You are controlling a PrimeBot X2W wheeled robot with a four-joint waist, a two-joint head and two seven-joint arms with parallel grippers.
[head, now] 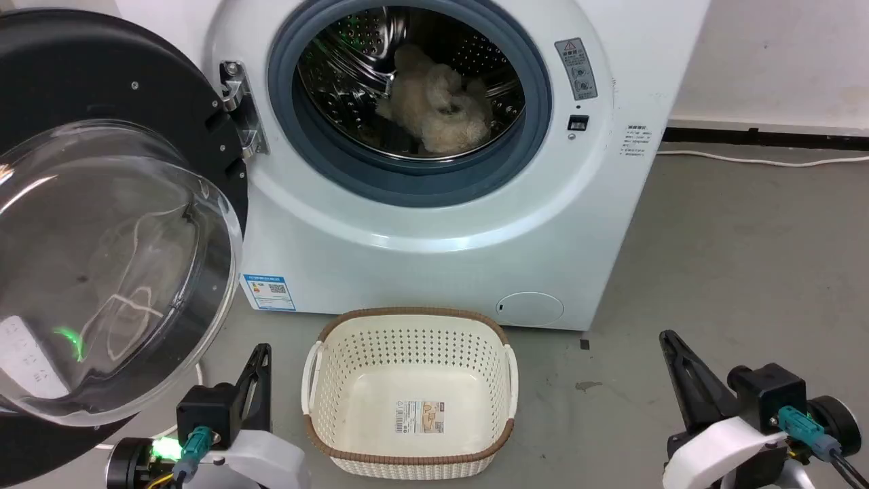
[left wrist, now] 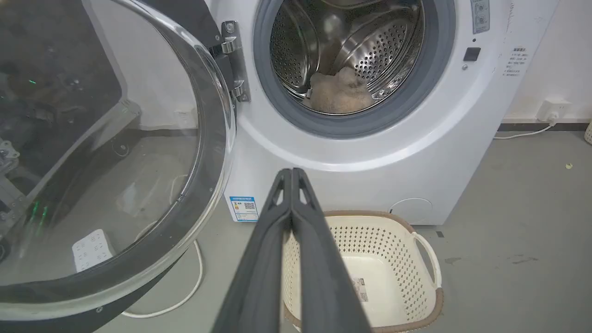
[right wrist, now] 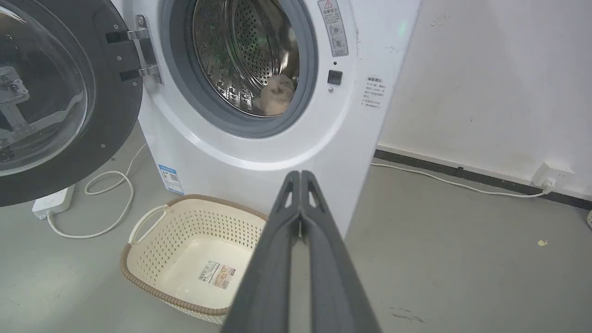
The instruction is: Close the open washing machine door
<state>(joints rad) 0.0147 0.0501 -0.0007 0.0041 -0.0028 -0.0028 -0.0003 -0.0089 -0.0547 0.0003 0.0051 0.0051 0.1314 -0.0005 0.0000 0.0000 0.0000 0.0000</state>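
Head view has the washing machine door (head: 115, 231) swung wide open at the left of the frame. Its clear glass bowl bulges toward the camera, and a metal hinge (head: 237, 102) hangs it on the white washing machine (head: 434, 231) at upper centre. The left gripper (head: 263, 350) sits at the lower left, just below and right of the door's black rim but apart from it, fingers pointing up the frame. The right gripper (head: 669, 338) is at the lower right, well apart from the door. Each wrist view shows its two fingers pressed together, holding nothing. A fluffy beige item (head: 438, 105) lies in the steel drum (head: 353, 61). A cream basket (head: 508, 380) stands on the floor (head: 713, 272) between the grippers.
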